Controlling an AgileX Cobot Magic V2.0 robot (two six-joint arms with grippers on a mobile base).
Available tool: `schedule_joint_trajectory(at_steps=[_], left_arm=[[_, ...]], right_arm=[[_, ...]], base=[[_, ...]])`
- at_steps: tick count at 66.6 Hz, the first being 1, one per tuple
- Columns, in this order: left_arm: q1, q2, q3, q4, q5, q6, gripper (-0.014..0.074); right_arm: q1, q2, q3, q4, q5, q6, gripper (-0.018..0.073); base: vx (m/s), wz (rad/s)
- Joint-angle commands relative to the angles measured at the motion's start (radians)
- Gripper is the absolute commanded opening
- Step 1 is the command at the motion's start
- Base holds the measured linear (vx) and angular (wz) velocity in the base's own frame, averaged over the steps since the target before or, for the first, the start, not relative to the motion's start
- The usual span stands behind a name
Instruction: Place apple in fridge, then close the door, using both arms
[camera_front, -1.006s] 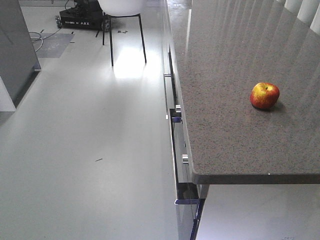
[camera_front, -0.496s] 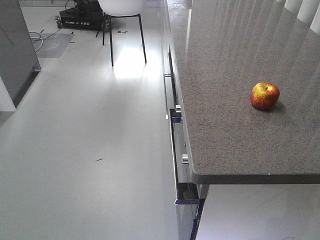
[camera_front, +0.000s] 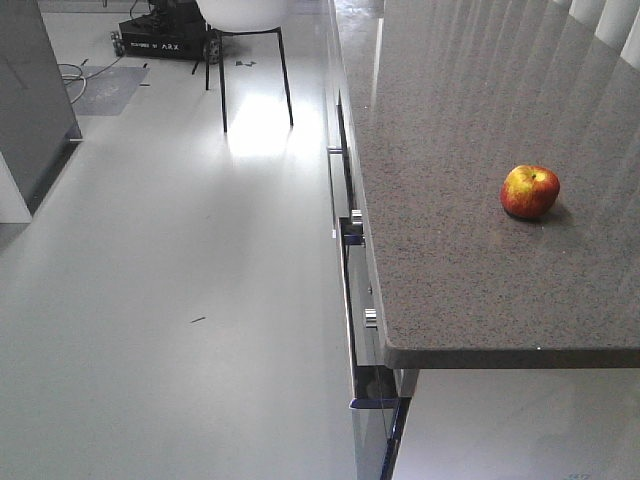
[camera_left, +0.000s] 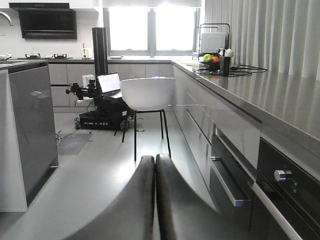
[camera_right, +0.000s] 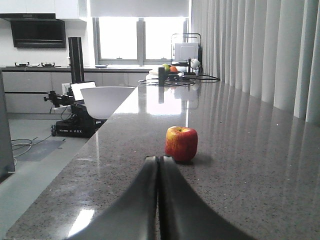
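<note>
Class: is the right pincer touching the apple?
Apart. Front-facing view: the apple sits alone on the countertop, bare surface all round, the right pincer nowhere beside it.

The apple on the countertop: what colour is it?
The apple is red with yellow patches, seen most clearly in the right wrist view.

Grey speckled counter (camera_front: 470, 150) above drawer fronts (camera_left: 220, 150) with metal handles. 1 white chair (camera_left: 147, 92) on black legs, black wheeled cart (camera_left: 102, 119) with open laptop (camera_left: 110, 82) behind it. Curtains (camera_right: 260, 55) on right.
</note>
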Motion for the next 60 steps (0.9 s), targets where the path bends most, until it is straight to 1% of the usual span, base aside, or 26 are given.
schedule_joint_trajectory(at_steps=[1, 8, 21, 29, 33, 40, 41, 50, 56, 60], left_arm=[[0.002, -0.013, 0.013, -0.008, -0.066, 0.0, -0.0006], [0.002, -0.013, 0.013, -0.008, -0.066, 0.0, -0.0006], [0.002, -0.013, 0.013, -0.008, -0.066, 0.0, -0.0006], [0.002, -0.013, 0.013, -0.008, -0.066, 0.0, -0.0006], [0.002, -0.013, 0.013, -0.008, -0.066, 0.0, -0.0006], [0.002, -0.013, 0.013, -0.008, -0.066, 0.0, -0.0006], [0.002, -0.013, 0.013, -0.008, -0.066, 0.0, -0.0006], [0.002, -0.013, 0.013, -0.008, -0.066, 0.0, -0.0006], [0.002, -0.013, 0.013, -0.008, -0.066, 0.0, -0.0006], [0.002, -0.013, 0.013, -0.008, -0.066, 0.0, -0.0006]], right_arm=[[-0.007, 0.009, -0.048, 0.016, -0.048, -0.006, -0.0003], [-0.007, 0.06, -0.155, 0.014, 0.071, -0.006, -0.0003], [-0.007, 0.241, -0.38, 0.009, 0.368, -0.015, -0.0001], [-0.007, 0.38, -0.49, 0.009, 0.497, -0.015, 0.0032], [-0.007, 0.458, -0.539, 0.01, 0.553, -0.015, 0.0074], [-0.007, 0.571, -0.596, 0.01, 0.601, -0.015, 0.019], [-0.007, 0.586, -0.602, 0.011, 0.605, -0.009, 0.022], [-0.007, 0.722, -0.655, 0.013, 0.612, -0.008, 0.0431], [-0.007, 0.811, -0.69, 0.012, 0.612, -0.007, 0.0546], [-0.007, 0.862, -0.712, 0.01, 0.612, -0.007, 0.0592]], base=[[0.0, 0.0], [0.0, 0.0], [0.0, 0.0], [0.0, 0.0], [0.0, 0.0], [0.0, 0.0], [0.0, 0.0], [0.0, 0.0], [0.0, 0.0], [0.0, 0.0]])
